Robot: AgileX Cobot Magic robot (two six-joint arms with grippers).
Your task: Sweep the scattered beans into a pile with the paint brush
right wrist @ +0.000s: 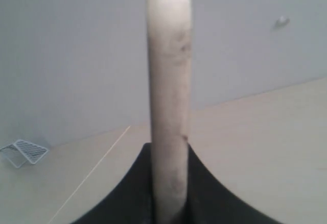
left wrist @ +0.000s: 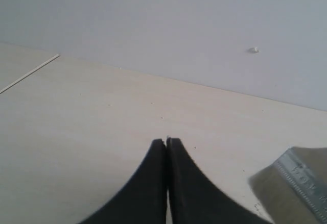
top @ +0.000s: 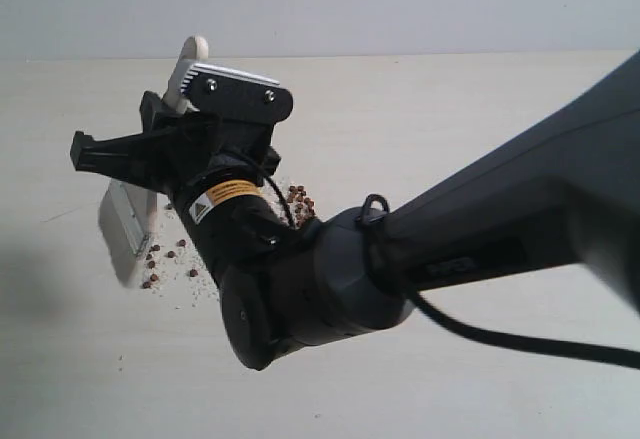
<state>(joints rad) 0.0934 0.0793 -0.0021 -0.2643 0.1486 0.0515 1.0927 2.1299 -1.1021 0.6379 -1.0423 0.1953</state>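
The right gripper [right wrist: 168, 155] is clamping the wooden handle of the paint brush [top: 128, 217]. The brush is leaning, bristles down at the pale table [top: 450, 109], just beside the scattered beans [top: 160, 259]. The left gripper [left wrist: 166, 143] is hovering over bare tabletop, its 2 jaws pressing together.

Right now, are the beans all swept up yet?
Not yet. The right gripper holds the paint brush, bristles down by the beans. A bunch already sits by the arm; others lie scattered near the bristles. Those are left to sweep together.
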